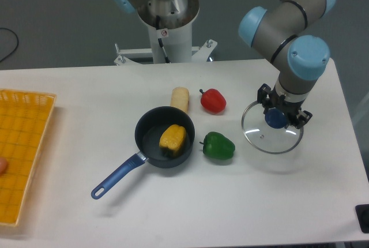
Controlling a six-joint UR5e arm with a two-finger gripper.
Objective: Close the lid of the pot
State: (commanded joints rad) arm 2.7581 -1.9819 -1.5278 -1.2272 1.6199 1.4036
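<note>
The pot (151,144), a small dark navy saucepan, stands at the table's centre with its long blue handle (117,178) pointing to the front left. A yellow vegetable (172,138) lies inside it. The lid (258,134), a clear glass disc with a metal rim, is off to the right, well apart from the pot. My gripper (277,117) comes down from above and is shut on the lid's blue knob (276,119). A faint shadow in front of the lid suggests it hangs well above the table.
A green pepper (219,146) lies between the pot and the lid. A red pepper (213,101) and a pale corn-like cylinder (180,98) sit behind the pot. A yellow basket (23,156) fills the left edge. The arm's base (164,23) stands behind the table.
</note>
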